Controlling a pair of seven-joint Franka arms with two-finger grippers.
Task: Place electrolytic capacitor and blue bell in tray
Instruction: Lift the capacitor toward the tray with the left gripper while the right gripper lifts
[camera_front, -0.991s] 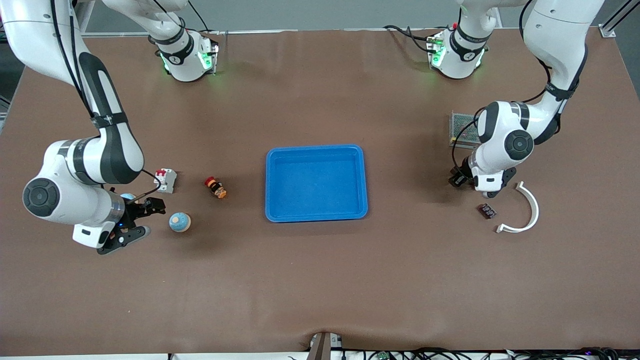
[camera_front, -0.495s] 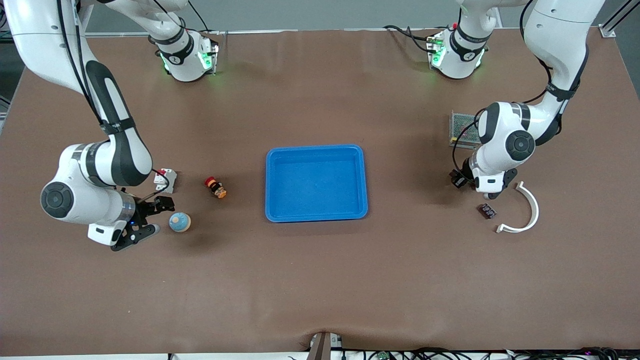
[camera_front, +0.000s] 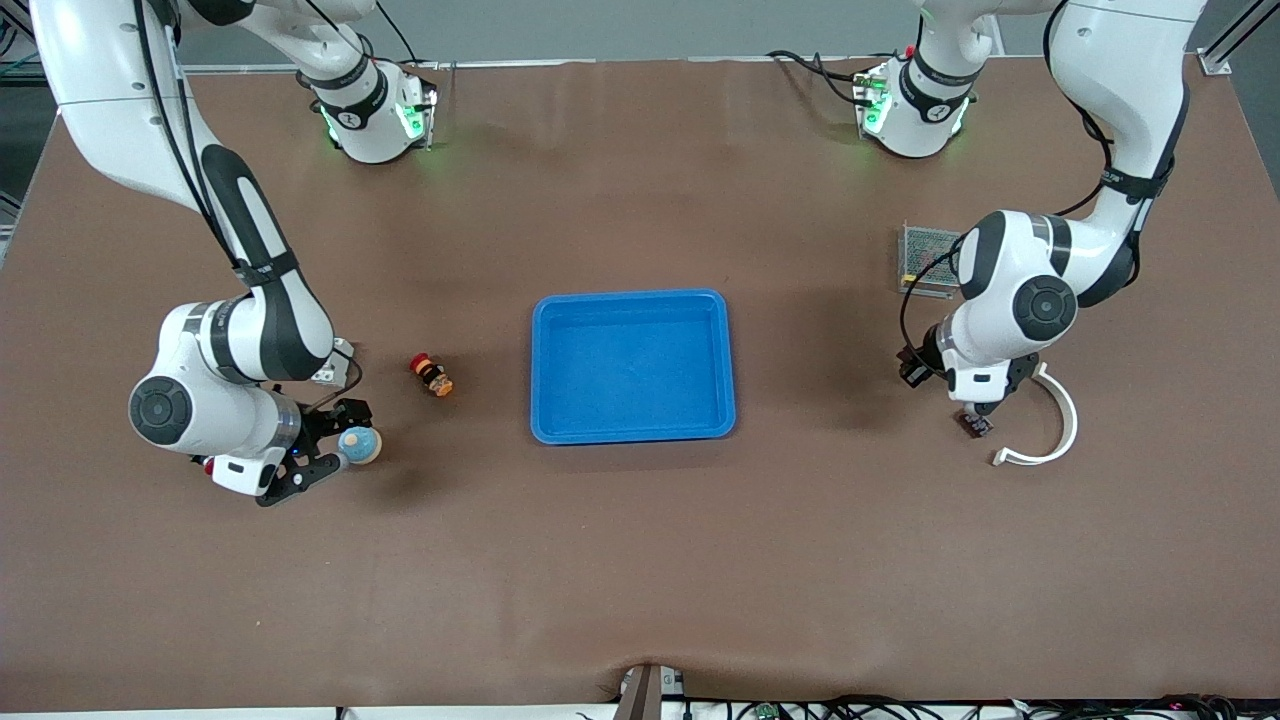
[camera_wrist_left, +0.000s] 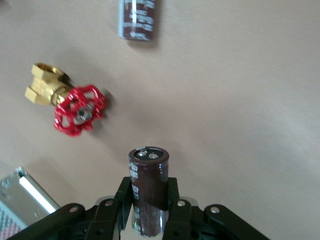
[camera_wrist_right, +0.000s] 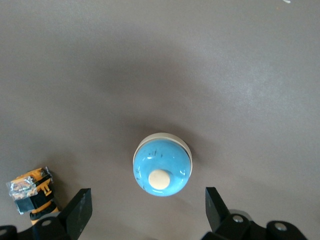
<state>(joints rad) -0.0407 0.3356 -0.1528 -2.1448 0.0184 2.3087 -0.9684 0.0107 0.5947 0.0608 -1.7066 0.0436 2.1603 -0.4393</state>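
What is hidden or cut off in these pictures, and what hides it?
- Front view: the left arm's wrist covers the electrolytic capacitor held by the left gripper.
- Left wrist view: the picture's edge cuts off a second capacitor.
- Front view: the right arm covers most of a white part.
- Right wrist view: the right gripper, open above the blue bell, hides part of an orange piece.

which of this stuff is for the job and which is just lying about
For the job: brown cylindrical electrolytic capacitor, in the shut fingers of the left gripper; round blue bell, on the table below the open fingers of the right gripper; shallow bright-blue plastic tray.
Lying about: second brown capacitor; brass valve with red handwheel; metal mesh box; white curved plastic piece; orange-and-red part.
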